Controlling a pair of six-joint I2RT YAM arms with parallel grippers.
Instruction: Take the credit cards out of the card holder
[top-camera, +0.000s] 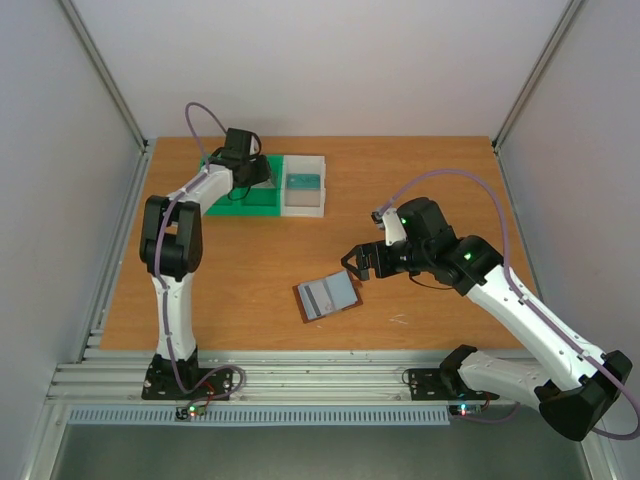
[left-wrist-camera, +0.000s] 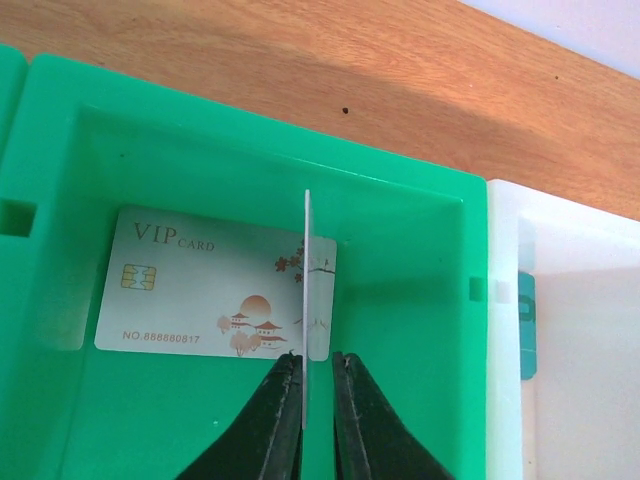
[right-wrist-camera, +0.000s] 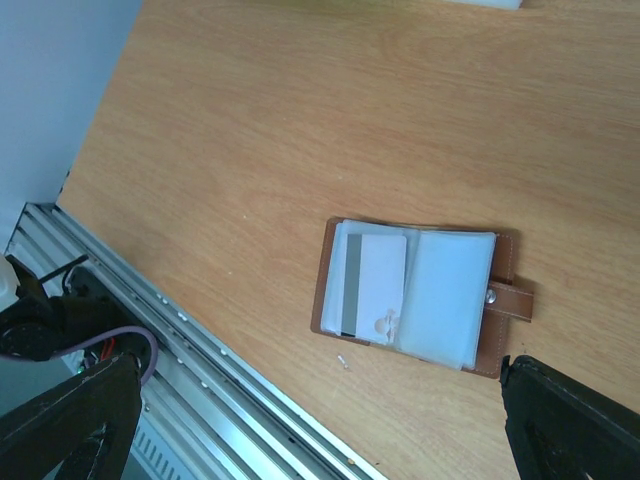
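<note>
The card holder (top-camera: 328, 296) lies open on the table, a brown wallet (right-wrist-camera: 508, 300) with clear sleeves. A whitish card (right-wrist-camera: 375, 285) with a grey stripe sits in its left sleeve. My right gripper (top-camera: 356, 266) hovers just right of and above it, jaws wide open and empty (right-wrist-camera: 320, 365). My left gripper (top-camera: 247, 165) is over the green bin (left-wrist-camera: 400, 225). A thin card (left-wrist-camera: 306, 270) stands edge-on against its left finger, with a gap to the right finger (left-wrist-camera: 317, 358). A pale VIP card (left-wrist-camera: 200, 290) lies flat in the bin.
A white bin (top-camera: 303, 200) adjoins the green bin (top-camera: 240, 205) on its right, and it also shows in the left wrist view (left-wrist-camera: 580, 350) with a teal item (left-wrist-camera: 526, 325) inside. An aluminium rail (right-wrist-camera: 200, 350) runs along the table's near edge.
</note>
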